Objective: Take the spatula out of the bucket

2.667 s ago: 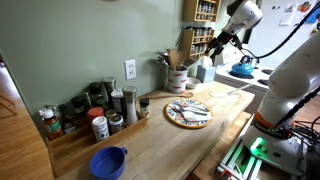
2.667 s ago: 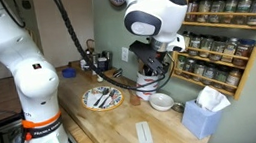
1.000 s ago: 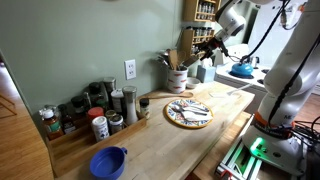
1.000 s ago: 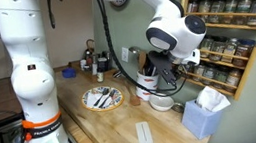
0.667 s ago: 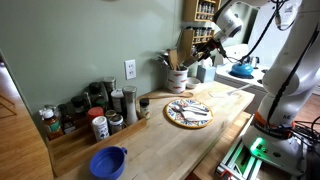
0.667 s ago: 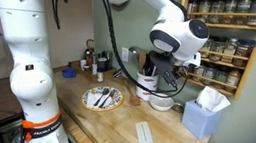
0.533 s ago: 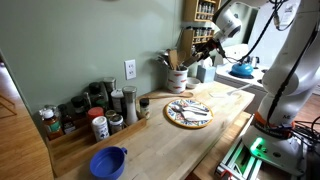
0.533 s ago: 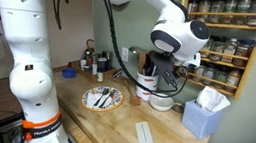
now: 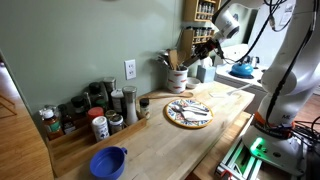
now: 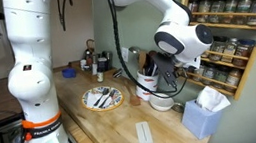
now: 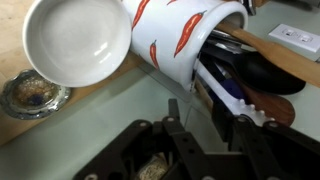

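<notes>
The bucket (image 9: 177, 79) (image 11: 190, 35) is a white crock with red chilli marks, standing against the green wall with several utensils in it. In the wrist view a wooden spoon (image 11: 272, 55), a dark-headed utensil (image 11: 255, 77) and a pale, blue-edged one (image 11: 228, 88) stick out of its mouth. Which of them is the spatula I cannot tell. My gripper (image 9: 205, 45) (image 10: 154, 71) (image 11: 196, 116) sits at the utensils' tips. Its fingers (image 11: 174, 112) stand partly closed with wall showing between them. The pale utensil's end lies beside the right-hand finger.
A white bowl (image 11: 78, 38) (image 10: 161, 101) sits beside the bucket. A plate (image 9: 172, 117) (image 10: 91, 106) holding cutlery lies on the wooden counter. Spice jars (image 9: 90, 115) and a blue cup (image 9: 108, 162) stand further along. A spice rack (image 10: 228, 27) and tissue box (image 10: 204, 111) are close by.
The arm moved in over the bucket earlier and has shifted further and lower since. Whether the jaws have moved, these exterior views do not show.
</notes>
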### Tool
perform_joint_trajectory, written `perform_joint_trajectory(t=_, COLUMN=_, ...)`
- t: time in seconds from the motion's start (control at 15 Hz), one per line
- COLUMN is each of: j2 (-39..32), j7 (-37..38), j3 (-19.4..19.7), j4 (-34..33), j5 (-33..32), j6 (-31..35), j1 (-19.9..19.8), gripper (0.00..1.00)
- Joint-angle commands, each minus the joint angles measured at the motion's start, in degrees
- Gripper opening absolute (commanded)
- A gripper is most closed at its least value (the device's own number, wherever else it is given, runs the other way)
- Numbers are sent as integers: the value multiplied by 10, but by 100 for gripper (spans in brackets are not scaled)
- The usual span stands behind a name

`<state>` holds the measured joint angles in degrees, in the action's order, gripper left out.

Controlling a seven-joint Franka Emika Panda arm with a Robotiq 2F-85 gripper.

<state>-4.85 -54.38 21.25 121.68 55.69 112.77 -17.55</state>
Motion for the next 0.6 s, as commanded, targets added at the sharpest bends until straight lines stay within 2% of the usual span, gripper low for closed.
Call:
perform_joint_trajectory(t=0.0, j2=-17, j7=3, j3=-6, j4=-19, j5=20, j6=-35, j1=-22, gripper=34)
perform_joint_trajectory(t=0.07, j2=-18, j7=3, j3=-5, j4=-21, j5=25, j6=-43, j1=-26, gripper=35)
perform_joint_trajectory(t=0.27, j2=-25, j7=8, j3=-3, j4=-29, j5=38, j6=-79, j1=-36, gripper=24)
perform_joint_trajectory(t=0.33, j2=-28, j7=10, j3=-3, j4=-31, j5=38, j6=-89, j1=-38, gripper=26)
perform_joint_trajectory(t=0.47, j2=-30, j7=12, j3=-4, j4=-32, j5=38, j6=-99, j1=-41, gripper=17)
perform_joint_trajectory(t=0.53, j2=-30, j7=13, j3=-4, j4=-32, j5=38, j6=-102, j1=-42, gripper=3)
